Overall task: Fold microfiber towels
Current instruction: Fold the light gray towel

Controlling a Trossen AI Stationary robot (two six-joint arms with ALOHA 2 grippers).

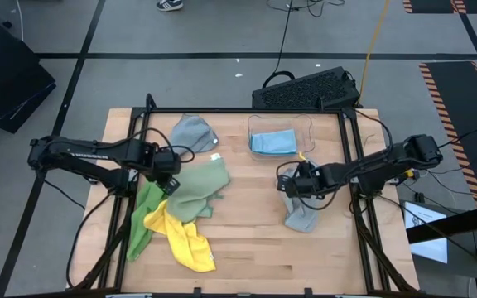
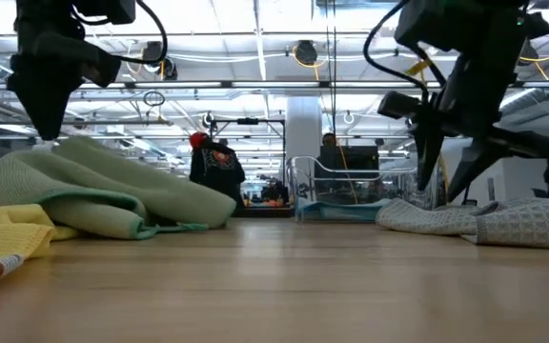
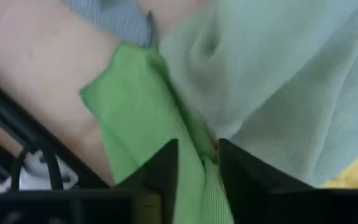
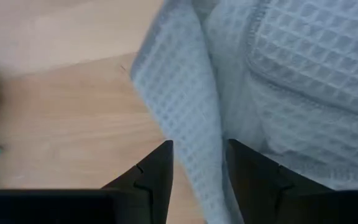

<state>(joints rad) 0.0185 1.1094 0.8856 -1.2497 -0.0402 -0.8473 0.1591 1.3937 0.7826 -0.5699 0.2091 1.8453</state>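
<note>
Right pincer (image 4: 197, 168) parted astride grey waffle towel (image 4: 278, 81); left pincer (image 3: 197, 168) parted over bright green towel (image 3: 135, 112), risking snagging sage towel (image 3: 272, 68) too.

Left gripper (image 2: 48, 129): hangs from above, its dark fingers (image 2: 44, 114) tapering to a point just over the sage green towel; whether they are parted cannot be told here.
Sage green towel (image 2: 112, 191): a rumpled mound right beneath those fingers, sloping away toward the table's middle, teal edging along its lower hem.
Yellow towel (image 2: 8, 238): below and in front of the left fingers, tucked under the sage green one, a white tag at its near edge.
Right gripper (image 2: 454, 186): fingers (image 2: 467, 176) spread apart, pointing down, tips just above the grey towel.
Grey towel (image 2: 503, 221): waffle-textured, lying flat-ish under the right fingers.
Clear bin (image 2: 341, 191): behind, between the two grippers, something light blue inside.
Table (image 2: 284, 286): bare wood in front.
Person (image 2: 215, 167): far behind, in dark clothes and red headwear.
</note>
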